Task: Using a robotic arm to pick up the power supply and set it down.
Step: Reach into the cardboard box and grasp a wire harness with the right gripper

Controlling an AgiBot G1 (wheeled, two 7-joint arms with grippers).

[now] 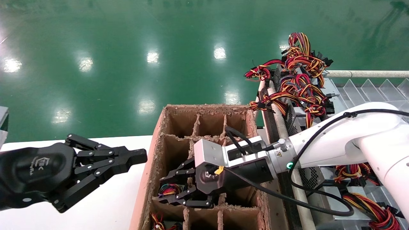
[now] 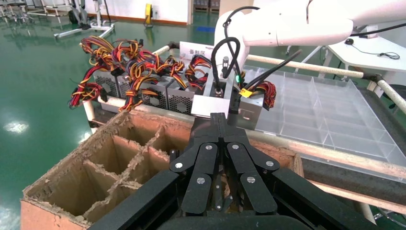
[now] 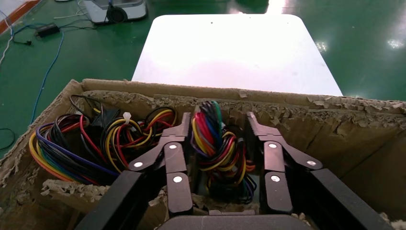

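Two grippers are in view, and only the right gripper (image 1: 166,188) is working. It reaches into a middle cell of the cardboard crate (image 1: 145,179), near the crate's left wall. Its fingers (image 3: 176,158) are spread moderately on either side of a wire bundle (image 3: 220,148) and hold nothing; I see a gap between each pad and the wires. I judge this to be the approach to the grasp. The power supply (image 3: 213,189) itself sits low in that cell, mostly hidden beneath its own wiring (I can make out little of its body from the wrist camera).

Next I would need to go deeper, so the fingers close on the metal case and not on loose wire. The torn dividers could snag on the way out.

The left gripper (image 1: 105,166) is parked over the white table (image 1: 108,204), left of the crate, with its fingers closed together on nothing.

The crate stands between the white table and a rack on the right, where more supplies (image 2: 158,93) lie in a row with tangled leads. Beside them sits a clear divided tray (image 2: 325,115). The glossy green floor (image 1: 127,48) stretches away on the far side.
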